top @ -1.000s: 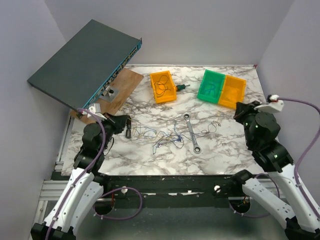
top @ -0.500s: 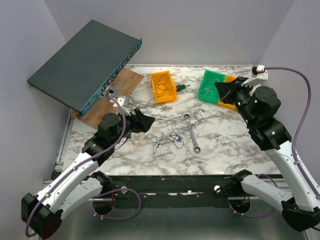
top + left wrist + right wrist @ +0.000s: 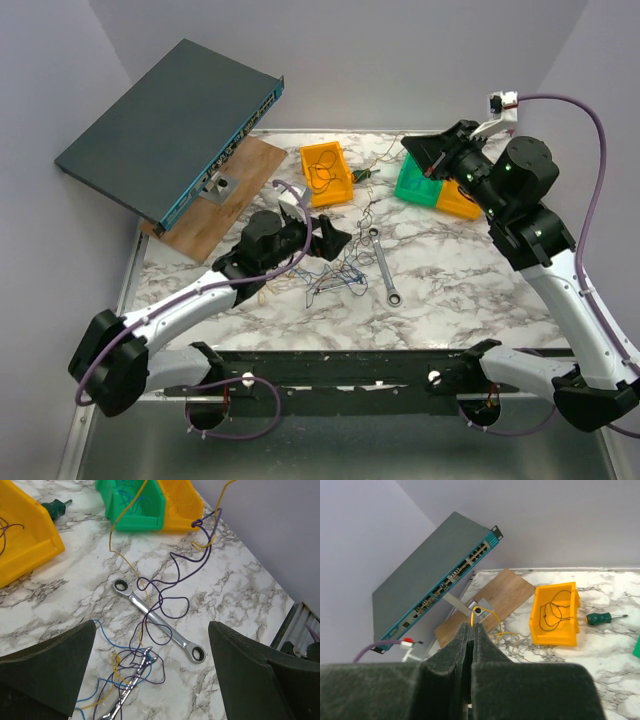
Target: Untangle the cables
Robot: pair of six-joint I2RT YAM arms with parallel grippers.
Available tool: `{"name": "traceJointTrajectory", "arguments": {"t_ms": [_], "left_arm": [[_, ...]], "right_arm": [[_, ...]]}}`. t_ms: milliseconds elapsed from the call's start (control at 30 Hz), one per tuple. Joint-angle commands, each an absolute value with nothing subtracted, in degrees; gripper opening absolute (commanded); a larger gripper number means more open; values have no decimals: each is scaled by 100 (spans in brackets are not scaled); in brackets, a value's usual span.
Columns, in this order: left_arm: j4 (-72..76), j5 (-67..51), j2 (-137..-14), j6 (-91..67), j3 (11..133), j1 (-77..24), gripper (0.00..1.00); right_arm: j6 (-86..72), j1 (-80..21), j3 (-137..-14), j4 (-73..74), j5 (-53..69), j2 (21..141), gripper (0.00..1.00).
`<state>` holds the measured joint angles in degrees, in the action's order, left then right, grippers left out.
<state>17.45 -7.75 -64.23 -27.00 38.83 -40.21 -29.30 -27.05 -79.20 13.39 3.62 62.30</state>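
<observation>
Step in hand, as I read it: drawing one strand out of the snarl, with the other arm set to pin the rest.

On the bench, the cables (image 3: 131,662) lie as a loose blue, yellow and purple tangle just beside the ratchet wrench (image 3: 159,621), on its left-arm side. A couple of strands drape across the wrench's shaft. Your right pincer (image 3: 471,632) is high above the far side of the wrench, pressed closed on a yellow wire (image 3: 111,535) that climbs from the tangle up to it. A purple wire rises alongside, caught in a small knot (image 3: 197,524) well above the wrench. Your left pincer (image 3: 328,240) hangs spread wide over the tangle, just left of the wrench, holding nothing.

How to do it well, my judgement:
- Bring the left pincer down on the blue-and-purple bundle beside the wrench's ratchet-head end, not on the yellow strand. Close on the bulk, low to the bench.
- Only then lift with the right, slowly, away from the wrench. Watch the knot: if the purple goes tight, stop and ease off.
- Mind the strands across the wrench's shaft. A hard pull will likely drag or flip the wrench.
- A slim silver tool (image 3: 125,700) sits inside the tangle, nearer you than the wrench. Expect it to snag, so grip clear of it.
- The wires look thin and springy, so a shallow pinch may slip. Take them deep between the pads.
</observation>
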Motion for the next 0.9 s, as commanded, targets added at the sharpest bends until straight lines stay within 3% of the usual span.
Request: {"name": "traceJointTrajectory", "arguments": {"t_ms": [0,333,433,500,567,867], "left_arm": [[2745,-1071,-7189,-2585,4226,-4156,96],[3655,-1561,-8664,-3049,4882,-4345,82],[3617,-1328,-8926,-3150,5088,-4352,57],[3788,-1213,-9040,-3182,5101,-4351,33],[4059,-1049,-9068,-3261,4976,-4346,2],[3676,-431,-8769,-3825,4147,-3883,0]], "right_arm": [[-3154,-2707,-8189,1095,735,6269,1],[-3174,-2705,-8245,1217,392,6195,1],[-3121,-2706,-8305,1373,302,6190,1],[-3102,-2707,-8305,1427,205,6133,1],[-3044,-2705,-8306,1528,35,6068,1],[-2207,-2703,-8483,1972,-3629,5561,1]]}}
